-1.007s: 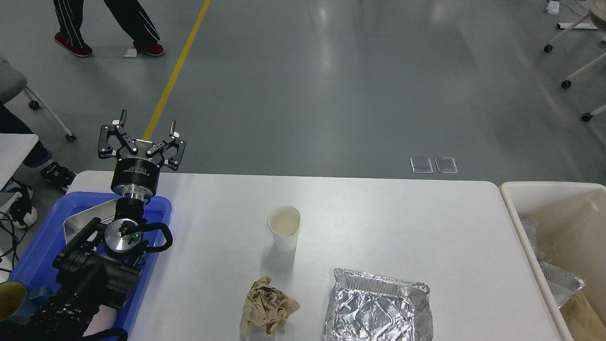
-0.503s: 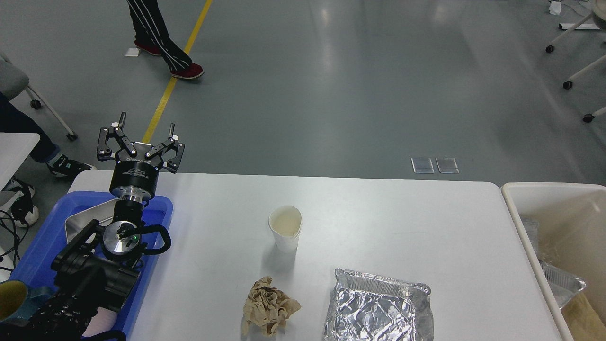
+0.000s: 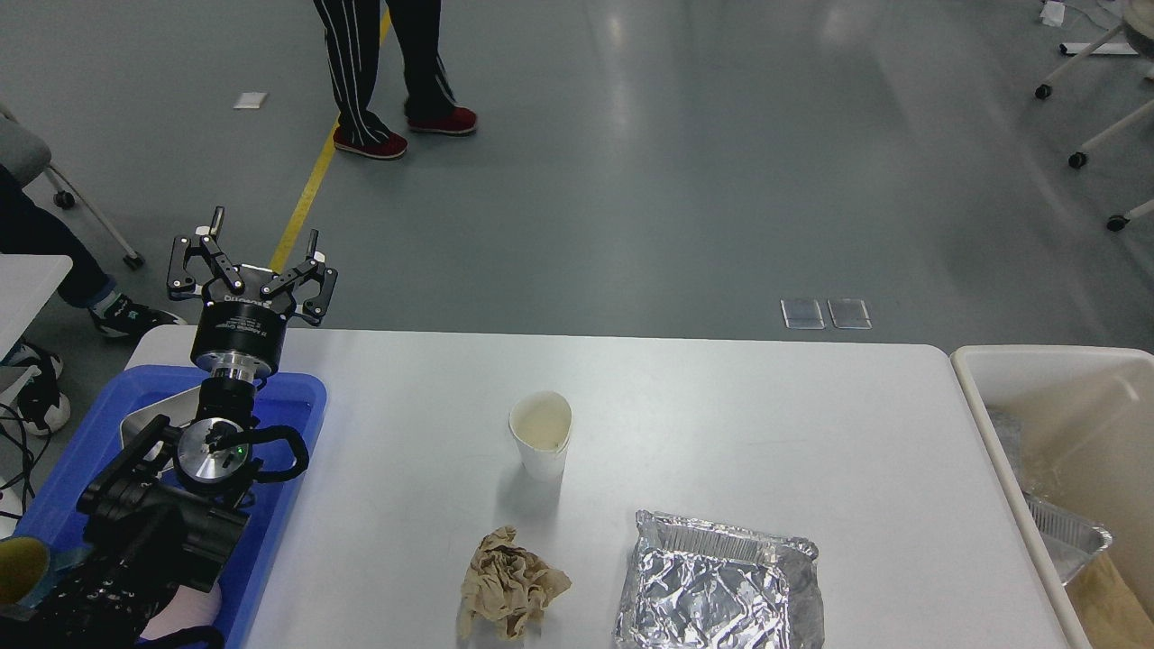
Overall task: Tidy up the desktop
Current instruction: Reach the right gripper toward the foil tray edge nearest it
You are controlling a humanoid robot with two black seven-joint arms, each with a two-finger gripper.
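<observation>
The left gripper (image 3: 261,245) hangs raised over the far end of the blue tray (image 3: 297,397), jaws spread apart and holding nothing; the right arm is out of view. The desktop (image 3: 721,424) fills the middle of the view, its surface carrying a paper cup (image 3: 541,437), a crumpled brown paper (image 3: 509,586) and a foil container (image 3: 717,586), with a cream bin (image 3: 974,379) at its right edge.

The cup stands upright and looks light, so I judge a sideways brush from an approaching finger could tip or roll it; whether it holds any liquid is hard to tell from here. The foil is thin and would likely crush or slip under a hard pinch. The crumpled paper lies just beside the foil, so a careless grab may drag both. The bin is well away from the left arm, so a long carry risks a drop.
</observation>
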